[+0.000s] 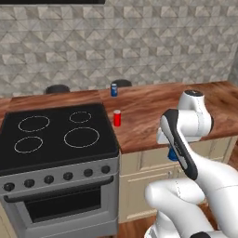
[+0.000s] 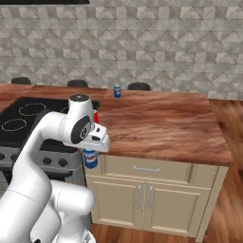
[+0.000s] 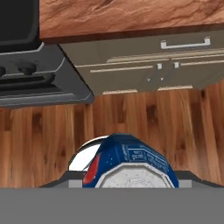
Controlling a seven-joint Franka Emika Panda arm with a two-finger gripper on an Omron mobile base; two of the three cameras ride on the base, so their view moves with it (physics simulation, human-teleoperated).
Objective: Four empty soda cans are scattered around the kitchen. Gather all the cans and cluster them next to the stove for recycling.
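My gripper (image 2: 90, 154) is shut on a blue soda can (image 2: 90, 160), held in the air in front of the cabinets just below the counter edge, right of the stove (image 1: 56, 135). In the hand view this blue can (image 3: 129, 164) sits large between the fingers, silvery end toward the camera. In the left base view a sliver of the can (image 1: 173, 155) shows behind my arm. A red can (image 1: 117, 118) stands upright on the counter beside the stove's right edge. Another blue can (image 1: 114, 89) stands at the counter's far edge.
The reddish-brown counter (image 2: 161, 123) runs right from the stove and ends at a corner (image 2: 223, 147). Beige cabinets with a drawer handle (image 3: 183, 43) lie below it, over wood floor (image 3: 144, 122). Dark stools (image 2: 139, 86) stand behind the counter.
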